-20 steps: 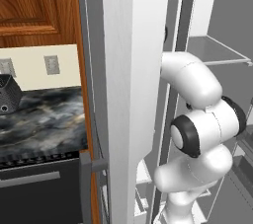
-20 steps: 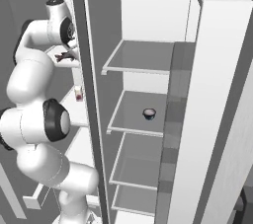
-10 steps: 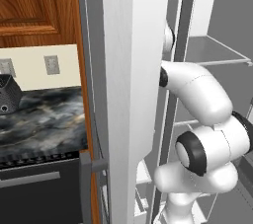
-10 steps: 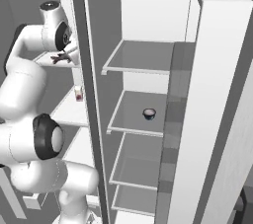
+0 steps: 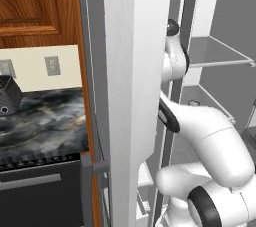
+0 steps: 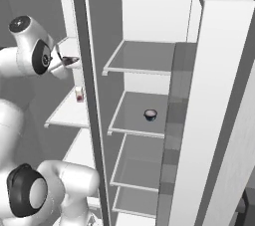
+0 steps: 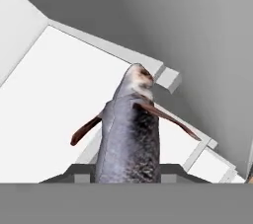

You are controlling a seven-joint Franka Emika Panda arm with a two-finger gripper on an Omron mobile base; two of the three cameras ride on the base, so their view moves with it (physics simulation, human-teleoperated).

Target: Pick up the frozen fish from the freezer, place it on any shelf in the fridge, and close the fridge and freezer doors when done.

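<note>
Grey-scaled frozen fish fills the lower centre of your hand view, clamped in the pincer and lifted clear of the white freezer shelf. To the right, the fridge shelf holding a small bowl offers room.

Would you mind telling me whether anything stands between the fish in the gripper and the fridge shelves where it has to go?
Yes. The fish is clamped in the gripper inside the freezer side, and the grey divider between the two compartments stands between it and the fridge shelves. A small bowl sits on the second shelf; the top shelf looks bare.
</note>
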